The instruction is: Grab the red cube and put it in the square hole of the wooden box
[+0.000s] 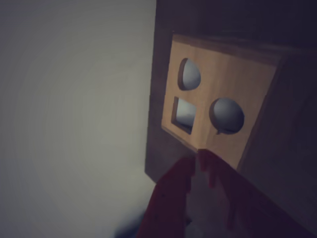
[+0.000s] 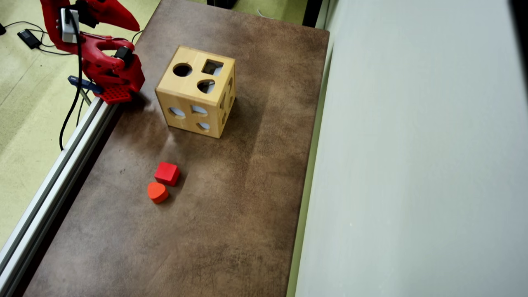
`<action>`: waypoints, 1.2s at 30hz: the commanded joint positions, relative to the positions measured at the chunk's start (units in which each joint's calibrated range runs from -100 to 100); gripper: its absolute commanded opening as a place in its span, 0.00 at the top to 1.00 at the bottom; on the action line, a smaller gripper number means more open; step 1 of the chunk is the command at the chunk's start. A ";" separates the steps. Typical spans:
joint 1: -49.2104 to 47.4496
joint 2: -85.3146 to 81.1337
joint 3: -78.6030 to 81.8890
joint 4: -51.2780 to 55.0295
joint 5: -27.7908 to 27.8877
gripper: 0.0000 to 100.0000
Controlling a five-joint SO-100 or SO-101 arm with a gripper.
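Observation:
In the overhead view the red cube (image 2: pixel 167 173) lies on the brown table, in front of the wooden box (image 2: pixel 197 91) and apart from it. The wrist view does not show the cube. The box's top face carries the square hole (image 2: pixel 212 67) beside a round and a heart-shaped cutout. The wrist view looks down on that top face of the wooden box (image 1: pixel 233 79), with the square hole (image 1: pixel 184 113) at its left. My red gripper (image 1: pixel 200 157) is shut and empty, its tips clear of the box. Overhead, the gripper (image 2: pixel 134 27) hangs on the folded arm, up and left of the box.
An orange-red heart-shaped block (image 2: pixel 157 192) touches the cube's near side. An aluminium rail (image 2: pixel 53 173) runs along the table's left edge, with the arm's base (image 2: pixel 113 76) clamped there. A grey panel (image 2: pixel 412 165) borders the table (image 2: pixel 247 185) on the right. Cables lie on the green floor.

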 commanded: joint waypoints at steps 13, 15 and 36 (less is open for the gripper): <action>27.70 23.68 -1.21 -0.07 17.78 0.98; 30.00 28.35 -1.21 -2.00 18.32 0.98; 37.65 59.52 -1.39 -27.73 18.41 0.87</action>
